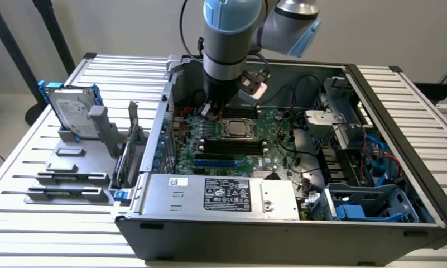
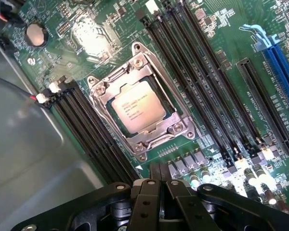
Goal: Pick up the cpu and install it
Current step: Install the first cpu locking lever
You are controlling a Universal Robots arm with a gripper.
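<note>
At the exterior view's left, a silver hard drive in a blue frame (image 1: 73, 111) is stood upright in a grey holder (image 1: 78, 162) on the slatted white table (image 1: 29, 223). Just beside it, toward the exterior view's right, an expansion card (image 1: 132, 142) is held on edge against the holder.

The open computer case (image 1: 283, 234) is laid on its side on the table, with the green motherboard (image 1: 245, 145) exposed inside. The power supply unit (image 1: 223, 195), marked by a black label, is seen along the near wall of the case. The robot arm (image 1: 227, 50) is reached down into the case, above the far part of the motherboard.

The cpu (image 1: 238, 128) is seated in its socket on the motherboard, framed by the metal retention bracket (image 2: 139, 113); in the wrist view the cpu (image 2: 135, 111) is shown lying flat and square within the frame. Dark memory slots (image 2: 94, 139) are run along both sides of the socket. A coin cell battery (image 2: 36, 34) is seen on the board near one corner.

The gripper (image 2: 161, 185) is held just above the board, near the socket but apart from the cpu; its black fingers (image 2: 154, 180) are pressed together, closed on nothing.

At the exterior view's right, blue cables and drive bays (image 1: 357, 206) are housed in the case.
</note>
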